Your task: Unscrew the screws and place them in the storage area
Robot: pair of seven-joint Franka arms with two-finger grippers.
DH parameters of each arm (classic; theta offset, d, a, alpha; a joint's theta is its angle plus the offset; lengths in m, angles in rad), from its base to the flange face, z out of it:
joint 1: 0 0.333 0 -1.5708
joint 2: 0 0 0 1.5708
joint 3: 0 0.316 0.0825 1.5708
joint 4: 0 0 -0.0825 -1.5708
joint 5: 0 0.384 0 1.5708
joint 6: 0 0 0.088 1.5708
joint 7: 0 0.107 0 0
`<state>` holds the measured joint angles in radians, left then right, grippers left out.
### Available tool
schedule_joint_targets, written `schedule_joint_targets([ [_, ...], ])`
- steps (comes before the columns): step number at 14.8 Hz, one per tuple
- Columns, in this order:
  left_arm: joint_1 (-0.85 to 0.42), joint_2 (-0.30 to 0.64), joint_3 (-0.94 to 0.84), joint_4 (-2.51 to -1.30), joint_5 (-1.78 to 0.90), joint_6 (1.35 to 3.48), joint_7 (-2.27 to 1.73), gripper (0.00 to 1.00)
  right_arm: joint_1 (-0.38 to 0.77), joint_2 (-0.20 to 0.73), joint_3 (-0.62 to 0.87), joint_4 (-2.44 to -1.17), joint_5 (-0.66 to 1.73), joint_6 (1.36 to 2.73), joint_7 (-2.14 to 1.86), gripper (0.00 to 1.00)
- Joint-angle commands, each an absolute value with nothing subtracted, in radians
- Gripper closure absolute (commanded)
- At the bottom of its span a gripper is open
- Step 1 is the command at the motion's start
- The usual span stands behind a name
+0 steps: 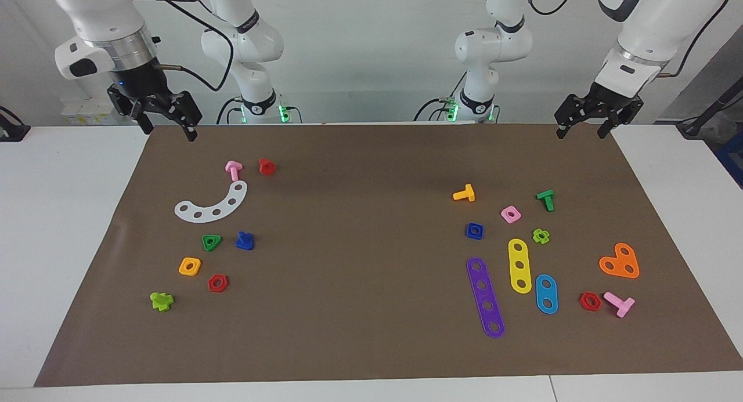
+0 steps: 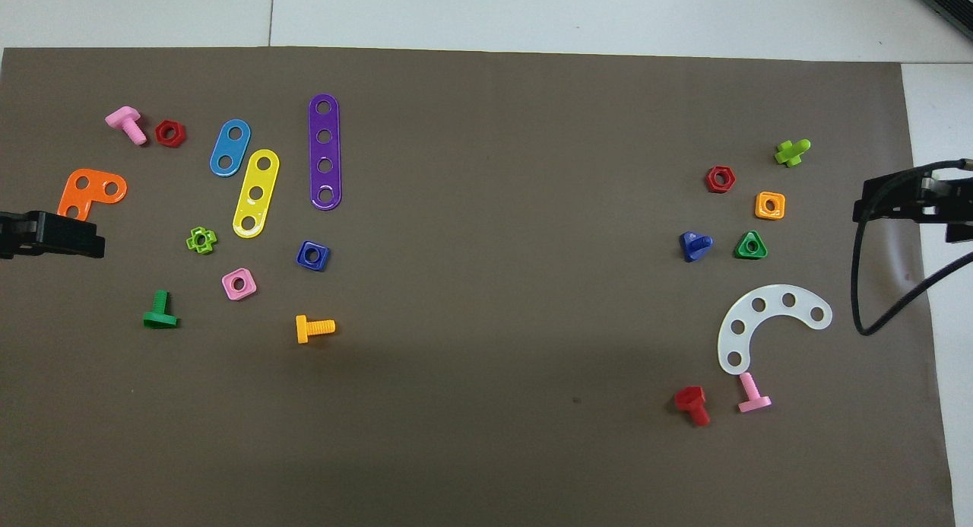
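Note:
The small royal-blue bolt (image 1: 244, 240) lies loose on the brown mat (image 1: 360, 245) toward the right arm's end, beside a green triangular nut (image 1: 211, 242). It also shows in the overhead view (image 2: 694, 246). The middle stretch of the mat (image 2: 517, 284) is plain and bare. My right gripper (image 1: 168, 129) is open and empty, raised over the mat's edge at the right arm's end, apart from the bolt. My left gripper (image 1: 582, 134) is open and empty, raised over the mat's edge at the left arm's end.
Near the blue bolt lie a white curved plate (image 1: 212, 205), pink (image 1: 233, 170) and red (image 1: 266, 166) bolts, and several nuts. Toward the left arm's end lie a blue square nut (image 1: 475, 231), purple (image 1: 485, 296), yellow and blue strips, an orange plate (image 1: 620, 261) and more bolts.

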<state>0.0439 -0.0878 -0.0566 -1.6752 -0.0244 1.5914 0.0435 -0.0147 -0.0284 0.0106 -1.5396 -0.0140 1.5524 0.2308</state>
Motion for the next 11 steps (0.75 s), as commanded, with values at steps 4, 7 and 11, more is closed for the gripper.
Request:
schedule_joint_targets([
  [4,0.048,-0.097,-0.057,-1.69,-0.034,1.605,0.037,0.0,-0.014,-0.054,0.017,-1.591,0.008,1.543,0.204,0.0],
  [7,0.048,-0.095,-0.057,-1.689,-0.034,1.605,0.037,0.0,-0.012,-0.06,0.02,-1.605,0.014,1.549,0.202,0.0],
  [11,0.048,-0.094,-0.057,-1.687,-0.034,1.609,0.038,0.0,-0.009,-0.063,0.018,-1.615,0.014,1.568,0.202,0.0],
])
